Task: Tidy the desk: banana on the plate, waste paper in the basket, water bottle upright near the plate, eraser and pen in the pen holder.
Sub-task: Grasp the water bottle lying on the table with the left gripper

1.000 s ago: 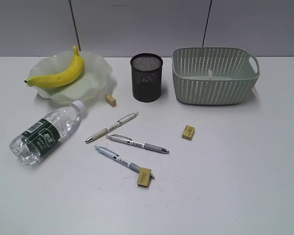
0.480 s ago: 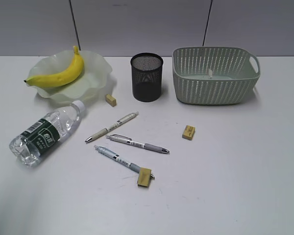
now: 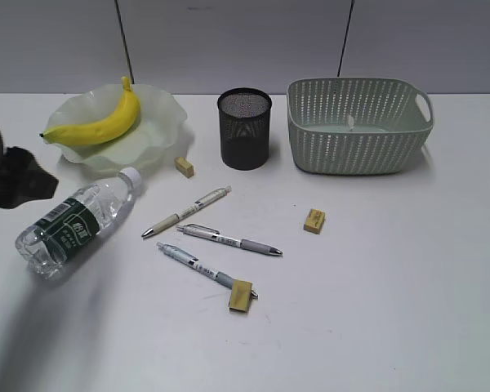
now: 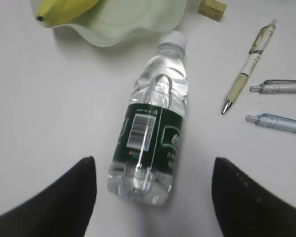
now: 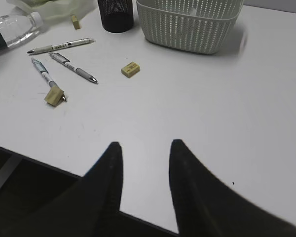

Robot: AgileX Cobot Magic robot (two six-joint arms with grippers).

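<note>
The water bottle (image 3: 77,220) lies on its side on the desk (image 3: 392,286), cap toward the plate (image 3: 159,122). My left gripper (image 3: 20,180) hovers open just left of it; in the left wrist view the left gripper (image 4: 154,159) has a finger on either side of the bottle's (image 4: 153,123) base end, clear of it. The banana (image 3: 98,124) rests in the plate. Three pens (image 3: 188,211) (image 3: 229,239) (image 3: 200,266) and three erasers (image 3: 184,167) (image 3: 314,220) (image 3: 240,295) lie loose. The pen holder (image 3: 245,129) stands upright. A white tip of waste paper (image 3: 350,122) shows inside the basket (image 3: 355,151). My right gripper (image 5: 146,143) is open and holds nothing.
The right gripper hangs over the desk's near edge (image 5: 49,165), far from the objects. The basket (image 5: 187,24) and pen holder (image 5: 116,15) stand at the back. One eraser (image 3: 240,295) lies on the tip of the nearest pen.
My left gripper has come into the exterior view from the left, beside the bottle. Nothing on the desk has moved.
</note>
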